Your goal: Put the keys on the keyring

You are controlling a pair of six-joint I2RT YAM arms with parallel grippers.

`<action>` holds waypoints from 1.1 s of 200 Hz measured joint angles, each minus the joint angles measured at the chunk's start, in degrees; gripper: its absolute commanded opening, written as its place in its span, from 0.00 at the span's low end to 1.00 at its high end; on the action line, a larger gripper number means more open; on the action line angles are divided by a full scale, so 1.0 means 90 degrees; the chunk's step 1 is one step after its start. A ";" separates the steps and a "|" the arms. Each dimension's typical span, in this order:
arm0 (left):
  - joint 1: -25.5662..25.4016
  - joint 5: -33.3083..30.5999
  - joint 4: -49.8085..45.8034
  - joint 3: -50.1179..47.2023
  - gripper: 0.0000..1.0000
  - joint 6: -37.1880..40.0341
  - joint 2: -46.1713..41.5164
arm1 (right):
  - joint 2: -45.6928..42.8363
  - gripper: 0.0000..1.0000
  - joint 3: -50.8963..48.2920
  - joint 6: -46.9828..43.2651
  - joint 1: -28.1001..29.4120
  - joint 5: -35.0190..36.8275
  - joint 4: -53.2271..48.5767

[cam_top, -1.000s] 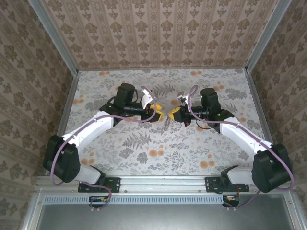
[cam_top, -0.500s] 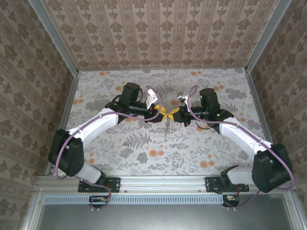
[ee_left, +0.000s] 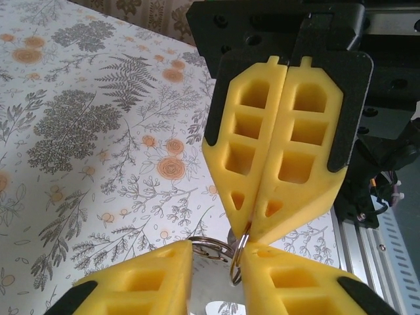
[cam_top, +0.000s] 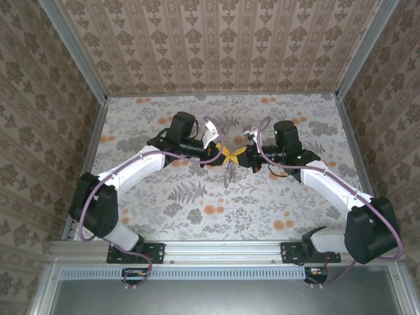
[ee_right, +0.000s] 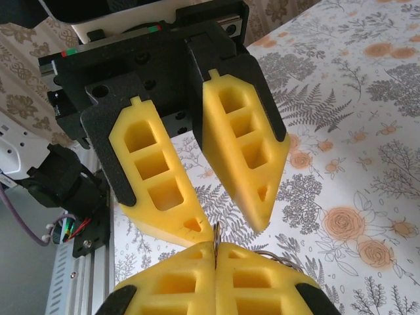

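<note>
From above, the left claw [cam_top: 224, 155] and right claw [cam_top: 238, 154] meet tip to tip, with the keyring [cam_top: 228, 174] dangling just below them. Left wrist: the right claw [ee_left: 246, 226] is clamped on the ring's thin rim [ee_left: 243, 237]. Right wrist: the left claw [ee_right: 228, 226] is narrowly parted astride that rim. It should close squarely, without twisting.

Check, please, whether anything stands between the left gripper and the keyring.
Nothing visible does: the keyring, pinched in the shut right gripper, sits right between the parted jaws of the left gripper.
</note>
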 measured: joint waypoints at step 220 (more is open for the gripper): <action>-0.0267 -0.0585 0.2229 -0.1013 0.00 -0.0874 -0.0347 | -0.1069 0.59 -0.1673 0.1826 -0.0333 0.1197 0.2159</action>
